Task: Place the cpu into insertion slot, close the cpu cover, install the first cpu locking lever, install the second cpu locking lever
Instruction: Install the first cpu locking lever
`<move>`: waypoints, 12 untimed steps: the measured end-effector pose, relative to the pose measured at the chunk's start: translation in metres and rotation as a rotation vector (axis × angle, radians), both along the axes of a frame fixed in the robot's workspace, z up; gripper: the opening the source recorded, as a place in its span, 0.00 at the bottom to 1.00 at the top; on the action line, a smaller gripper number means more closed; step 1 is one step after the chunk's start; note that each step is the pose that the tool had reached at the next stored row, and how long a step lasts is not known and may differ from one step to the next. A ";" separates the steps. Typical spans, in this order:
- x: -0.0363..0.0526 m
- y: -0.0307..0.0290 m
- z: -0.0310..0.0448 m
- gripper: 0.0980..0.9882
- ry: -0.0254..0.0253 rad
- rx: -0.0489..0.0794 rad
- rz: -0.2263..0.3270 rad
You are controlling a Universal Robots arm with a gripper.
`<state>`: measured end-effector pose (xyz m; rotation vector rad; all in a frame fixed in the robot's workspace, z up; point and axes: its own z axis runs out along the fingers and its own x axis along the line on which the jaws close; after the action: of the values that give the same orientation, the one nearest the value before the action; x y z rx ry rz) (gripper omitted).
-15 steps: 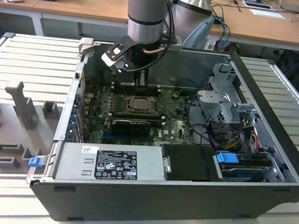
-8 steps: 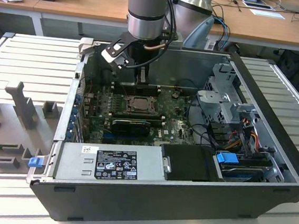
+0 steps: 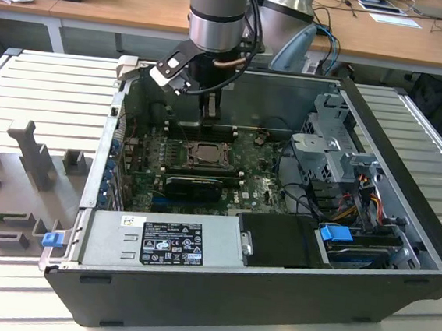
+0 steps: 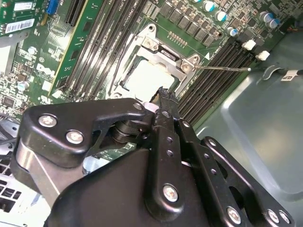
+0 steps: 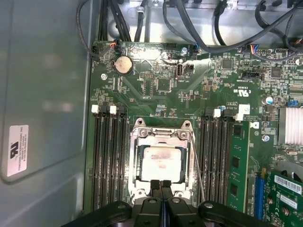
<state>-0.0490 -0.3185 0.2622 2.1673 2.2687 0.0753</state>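
Two steps look finished to us: the cpu (image 5: 162, 163) sits flat in the insertion slot (image 3: 184, 156) on the green motherboard (image 5: 156, 85), and the cpu cover (image 5: 161, 135) lies down around it, its silver frame bordering the chip's metal top in both wrist views. We judge the work to be at the locking levers. One thin wire lever (image 5: 196, 165) runs between the cover and the neighbouring memory slots (image 5: 215, 156). In the second wrist view it juts from the socket's corner out over those slots, so we take it as unlatched. We cannot tell how the other lever stands.

The gripper (image 5: 161, 183) hangs just over the socket's edge, its two black fingers pressed together with nothing between them. We cannot tell whether the tips touch the cover. In the exterior view the arm reaches straight down into the open computer case (image 3: 271, 295), directly above the socket.

Seating a lever, as we see it, calls for a precise push from the joined tips on a very thin wire: down, then sideways under its hook. The wire could slip off the tips, and the memory slots beside it leave little room.
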 end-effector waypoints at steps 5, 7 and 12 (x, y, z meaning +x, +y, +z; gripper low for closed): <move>0.0000 0.0000 0.0091 0.01 0.0000 0.000 0.000; 0.0000 0.0000 0.0121 0.01 0.0000 0.000 0.000; 0.0000 0.0000 0.0197 0.01 0.0000 0.000 0.000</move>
<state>-0.0490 -0.3185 0.2819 2.1674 2.2687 0.0753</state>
